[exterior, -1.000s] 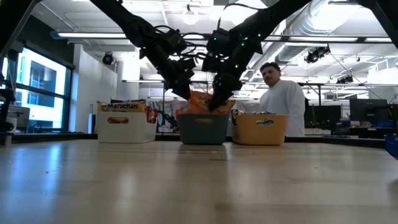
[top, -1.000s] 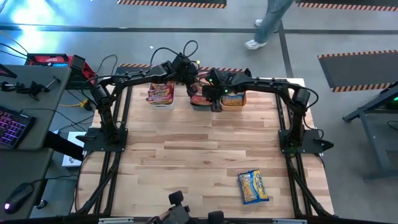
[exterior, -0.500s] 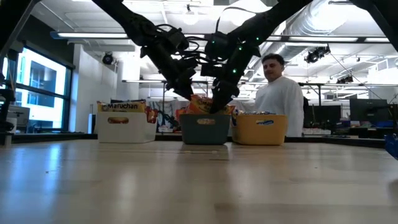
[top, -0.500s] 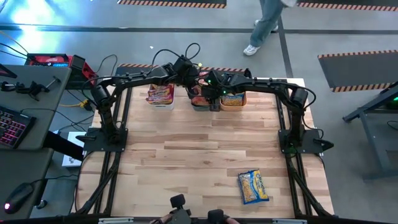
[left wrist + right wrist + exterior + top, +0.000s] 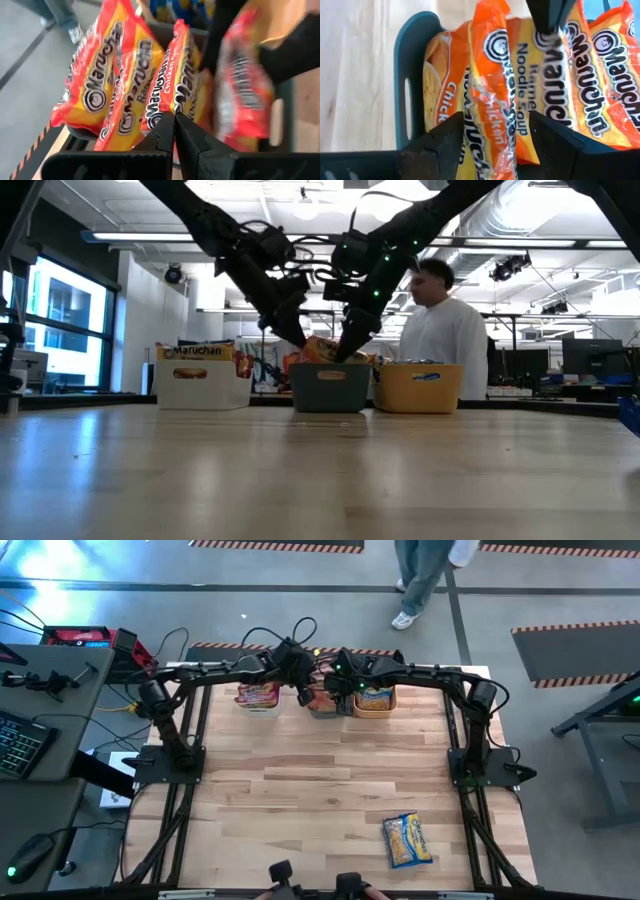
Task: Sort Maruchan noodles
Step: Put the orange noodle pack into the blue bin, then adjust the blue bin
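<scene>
one packet is all i can find left on the bare wood: a blue-and-yellow maruchan packet [image 5: 407,840] lying flat at the lower right of the high view, well apart from everything else. the rest look sorted into the three bins along the upper middle of that frame: pink-red packets [image 5: 257,692] in the white bin [image 5: 203,389], orange packets [image 5: 520,90] standing on edge in the teal bin [image 5: 402,90], and blue-and-yellow ones in the orange bin [image 5: 418,388]. so i judge the task nearly done, with that one stray packet still to go to the orange bin. both arms reach in over the teal bin at upper centre. the right gripper [image 5: 495,135] hangs just above it with its fingers apart, one orange packet [image 5: 487,120] standing upright between them; it looks released, not clamped, though i cannot tell whether a finger touches it. the left gripper [image 5: 174,131] sits beside it over the same bin, fingers pressed together on nothing, tips just at the packets' edges. a person in white stands behind the table in the low view.
</scene>
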Tool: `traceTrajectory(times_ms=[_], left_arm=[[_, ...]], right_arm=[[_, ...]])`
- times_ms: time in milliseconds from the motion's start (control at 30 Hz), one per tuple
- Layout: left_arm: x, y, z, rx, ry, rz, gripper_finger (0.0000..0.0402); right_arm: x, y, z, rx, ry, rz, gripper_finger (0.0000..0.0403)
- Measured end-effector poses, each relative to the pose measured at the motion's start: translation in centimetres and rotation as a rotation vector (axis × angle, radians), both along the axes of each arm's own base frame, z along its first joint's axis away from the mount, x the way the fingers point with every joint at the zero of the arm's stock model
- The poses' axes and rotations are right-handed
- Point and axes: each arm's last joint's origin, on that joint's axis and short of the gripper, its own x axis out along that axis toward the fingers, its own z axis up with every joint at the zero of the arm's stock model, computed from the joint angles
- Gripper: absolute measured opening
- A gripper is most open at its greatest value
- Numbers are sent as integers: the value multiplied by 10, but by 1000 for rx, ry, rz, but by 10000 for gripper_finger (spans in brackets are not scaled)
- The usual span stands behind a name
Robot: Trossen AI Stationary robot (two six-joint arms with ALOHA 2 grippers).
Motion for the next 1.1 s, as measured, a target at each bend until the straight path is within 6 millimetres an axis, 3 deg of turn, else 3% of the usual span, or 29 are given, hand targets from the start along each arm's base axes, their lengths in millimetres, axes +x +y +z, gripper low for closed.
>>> traceTrajectory(times_ms=[167,433,667,900,1100], left_arm=[[-6,-7,11,33,-50,-9,0],[-5,-13,4,2,-15,-15,2],[1,-25,3,2,5,-62,36],[-1,-28,2,1,42,-47,92],[-2,-26,5,28,35,-8,101]], right_arm=[[0,-1,1,-6,-12,-3,204],[0,0,6,1,-39,-8,210],[-2,-1,10,-49,-16,-23,214],[-11,4,36,-73,-72,-31,185],[-14,7,43,-37,-102,-21,144]])
